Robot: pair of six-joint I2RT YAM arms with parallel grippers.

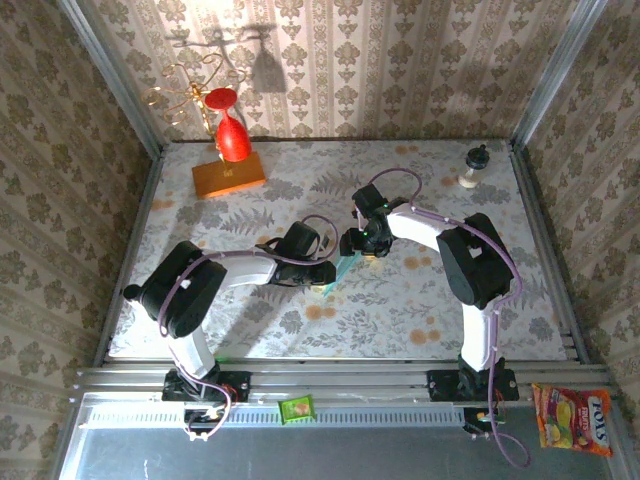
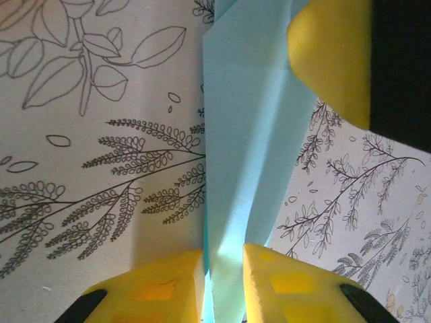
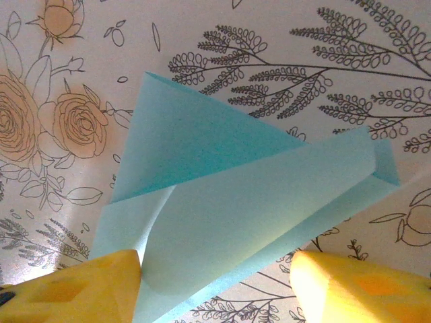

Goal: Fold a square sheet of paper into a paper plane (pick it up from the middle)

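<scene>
The light-blue sheet of paper (image 1: pixel 344 268), partly folded with creases and a raised flap, lies mid-table between both arms. In the left wrist view a folded ridge of the paper (image 2: pixel 246 134) runs up between my yellow fingers and fills the narrow gap, so the left gripper (image 2: pixel 223 286) is shut on it. A yellow fingertip (image 2: pixel 333 54) of the other gripper sits at the upper right. My right gripper (image 3: pixel 215 289) stands open and wide, and the curled flap of paper (image 3: pixel 236 208) lies between its fingers, brushing the left one. Seen from above, the left gripper (image 1: pixel 325 278) and the right gripper (image 1: pixel 358 246) meet at the paper.
At the back left an orange block (image 1: pixel 229 176) carries a red glass (image 1: pixel 232 135), with a gold wire stand (image 1: pixel 190 95) behind it. A small bottle (image 1: pixel 473 168) stands back right. A green packet (image 1: pixel 296 408) and a candy bag (image 1: pixel 572 418) lie near the front rail.
</scene>
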